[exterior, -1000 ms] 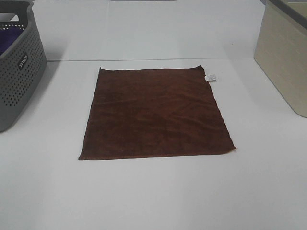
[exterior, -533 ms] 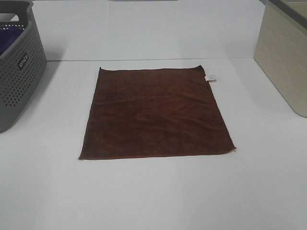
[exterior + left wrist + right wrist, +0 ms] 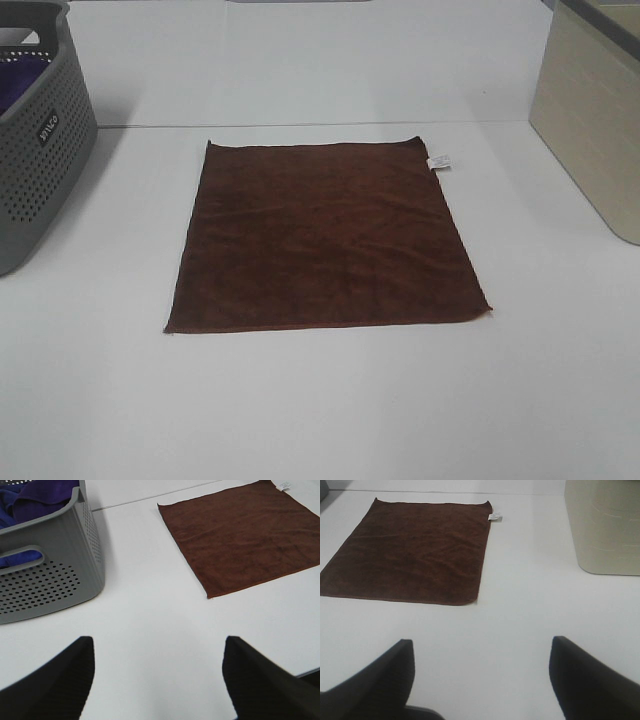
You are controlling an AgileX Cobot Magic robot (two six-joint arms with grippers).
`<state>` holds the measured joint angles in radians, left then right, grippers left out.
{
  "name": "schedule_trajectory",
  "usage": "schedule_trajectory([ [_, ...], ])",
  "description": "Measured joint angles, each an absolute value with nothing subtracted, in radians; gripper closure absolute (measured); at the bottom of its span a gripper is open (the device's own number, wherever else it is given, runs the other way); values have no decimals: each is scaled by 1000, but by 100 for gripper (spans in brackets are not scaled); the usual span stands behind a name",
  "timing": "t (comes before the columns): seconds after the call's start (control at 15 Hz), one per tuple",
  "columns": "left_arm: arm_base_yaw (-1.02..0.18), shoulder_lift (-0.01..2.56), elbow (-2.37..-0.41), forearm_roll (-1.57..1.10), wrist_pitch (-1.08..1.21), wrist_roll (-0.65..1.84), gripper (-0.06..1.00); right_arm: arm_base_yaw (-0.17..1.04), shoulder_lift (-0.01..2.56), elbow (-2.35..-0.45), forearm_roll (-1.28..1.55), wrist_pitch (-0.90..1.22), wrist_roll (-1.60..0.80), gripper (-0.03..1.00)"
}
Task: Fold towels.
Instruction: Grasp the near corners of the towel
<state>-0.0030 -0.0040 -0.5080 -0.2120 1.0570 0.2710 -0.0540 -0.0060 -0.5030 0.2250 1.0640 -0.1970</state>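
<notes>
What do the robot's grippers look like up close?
Only the fingertips show. The left gripper and right gripper each have two matte black, wedge-shaped fingers tapering to blunt tips, with a fine dotted texture. No cables or markings are visible.

The grey basket [image 3: 40, 150] at the far left corner of the worktop [image 3: 320, 400] is cut off by the picture's edge in the high and left wrist views. The purple cloth [image 3: 35, 495] in it shows only in part, and its label [image 3: 47, 125] is too small to read. The beige bin [image 3: 590, 130] at the right edge runs out of frame, its inside hidden. The print on the white tag [image 3: 439, 161] at the far right corner of the towel [image 3: 325, 240] cannot be made out. Of the left gripper [image 3: 157, 680] and right gripper [image 3: 480, 680] only dark, blurred fingers [image 3: 55, 680] show, set wide apart and cut off.
</notes>
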Motion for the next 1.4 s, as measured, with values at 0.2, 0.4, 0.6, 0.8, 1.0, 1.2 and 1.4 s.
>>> schedule_trajectory([
  [0.2, -3, -4, -508, -212, 1057, 271, 25, -54, -6, -503, 225, 1064, -197, 25],
  [0.4, -3, -4, -508, -212, 1057, 271, 25, -54, -6, -503, 225, 1064, -197, 25],
  [0.6, -3, -4, -508, -212, 1057, 271, 25, -54, -6, -503, 225, 1064, -197, 25],
  [0.8, -3, -4, -508, -212, 1057, 271, 25, -54, -6, -503, 225, 1064, -197, 25],
  [1.0, -3, -4, -508, -212, 1057, 271, 25, -54, -6, -503, 225, 1064, -197, 25],
  [1.2, -3, -4, -508, -212, 1057, 271, 25, -54, -6, -503, 225, 1064, -197, 25],
  [1.4, -3, -4, -508, -212, 1057, 271, 25, -54, -6, -503, 225, 1064, -197, 25],
])
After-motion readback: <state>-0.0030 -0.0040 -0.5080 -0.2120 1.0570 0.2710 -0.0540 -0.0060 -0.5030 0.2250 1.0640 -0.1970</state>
